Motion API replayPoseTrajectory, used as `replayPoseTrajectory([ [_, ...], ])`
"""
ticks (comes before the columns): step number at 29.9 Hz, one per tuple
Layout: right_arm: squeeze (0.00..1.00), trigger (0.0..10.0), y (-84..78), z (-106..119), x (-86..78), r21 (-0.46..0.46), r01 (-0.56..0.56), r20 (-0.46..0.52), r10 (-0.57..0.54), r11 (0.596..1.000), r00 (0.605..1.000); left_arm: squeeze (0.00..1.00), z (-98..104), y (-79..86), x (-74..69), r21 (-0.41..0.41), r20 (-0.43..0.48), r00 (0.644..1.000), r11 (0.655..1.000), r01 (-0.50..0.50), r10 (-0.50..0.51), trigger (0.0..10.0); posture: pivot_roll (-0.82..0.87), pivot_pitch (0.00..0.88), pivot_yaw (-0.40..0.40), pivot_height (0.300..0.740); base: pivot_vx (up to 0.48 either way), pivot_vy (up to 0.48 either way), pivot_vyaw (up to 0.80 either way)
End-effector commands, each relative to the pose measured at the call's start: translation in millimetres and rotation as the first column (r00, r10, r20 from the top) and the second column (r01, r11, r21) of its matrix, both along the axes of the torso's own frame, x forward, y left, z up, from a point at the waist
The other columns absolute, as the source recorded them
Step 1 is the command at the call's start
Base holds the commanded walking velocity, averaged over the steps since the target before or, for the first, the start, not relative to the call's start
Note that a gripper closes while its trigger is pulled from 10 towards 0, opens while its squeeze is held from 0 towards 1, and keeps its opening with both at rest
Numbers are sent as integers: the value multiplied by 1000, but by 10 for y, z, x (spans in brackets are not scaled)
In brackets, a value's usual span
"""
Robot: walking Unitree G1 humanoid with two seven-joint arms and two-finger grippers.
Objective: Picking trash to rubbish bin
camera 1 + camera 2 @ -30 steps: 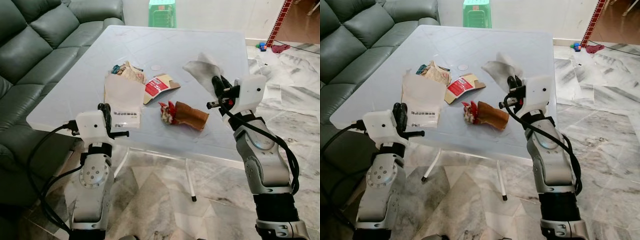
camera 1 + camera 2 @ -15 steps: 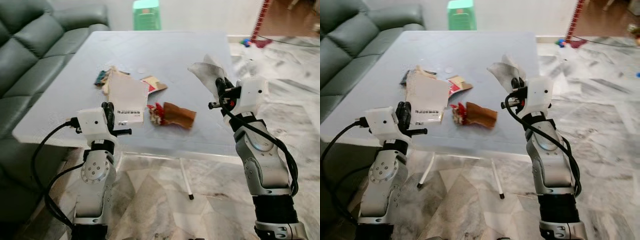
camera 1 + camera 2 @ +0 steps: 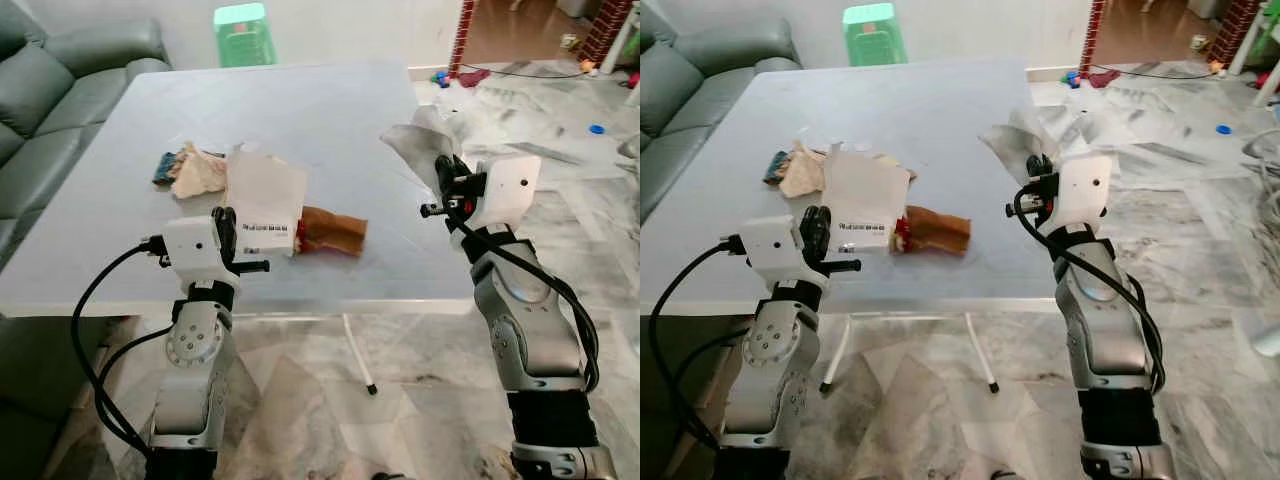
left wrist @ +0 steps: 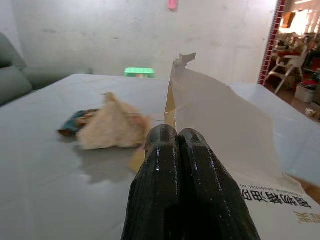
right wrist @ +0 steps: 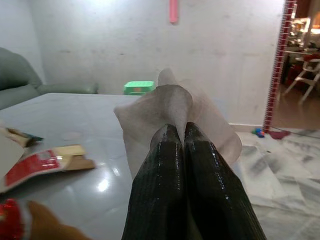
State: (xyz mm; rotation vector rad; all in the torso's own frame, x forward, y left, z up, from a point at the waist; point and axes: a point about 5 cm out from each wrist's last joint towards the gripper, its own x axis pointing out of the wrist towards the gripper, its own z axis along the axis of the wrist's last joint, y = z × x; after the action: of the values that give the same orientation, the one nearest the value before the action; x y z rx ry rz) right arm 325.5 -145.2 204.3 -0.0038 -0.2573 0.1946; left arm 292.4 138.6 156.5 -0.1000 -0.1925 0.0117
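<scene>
Jaws clenched both sides: left gripper (image 3: 226, 228) pinches white packet (image 3: 264, 193), right gripper (image 3: 446, 176) pinches tissue (image 3: 418, 140), both lifted above the surface (image 3: 330, 110). Brown wrapper (image 3: 333, 230) lies between, nearer left.

Prob. a home living rm: sofa (image 3: 70, 75), marble floor (image 3: 300, 400), table (image 3: 330, 110).
</scene>
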Motion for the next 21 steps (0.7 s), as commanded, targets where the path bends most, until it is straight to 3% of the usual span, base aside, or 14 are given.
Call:
replayPoseTrajectory([
  [1, 0, 10000, 39, 17, -5, 11, -13, 10, 13, 1000, 1000, 0, -17, 52, -6, 3, -13, 1000, 1000, -12, 12, 0, -27, 58, 59, 740, 0, 409, 0],
  [17, 0, 10000, 39, 26, 9, 9, -12, 9, 12, 1000, 1000, 0, -30, 38, -5, 5, -20, 1000, 1000, -1, 1, 118, -27, 60, 59, 740, 0, 421, 0],
  [21, 0, 10000, 33, 26, 11, 7, -8, 9, 8, 1000, 1000, 0, -30, 34, -3, 6, -21, 1000, 1000, 2, -2, 745, -27, 61, 59, 740, 0, 287, 0],
])
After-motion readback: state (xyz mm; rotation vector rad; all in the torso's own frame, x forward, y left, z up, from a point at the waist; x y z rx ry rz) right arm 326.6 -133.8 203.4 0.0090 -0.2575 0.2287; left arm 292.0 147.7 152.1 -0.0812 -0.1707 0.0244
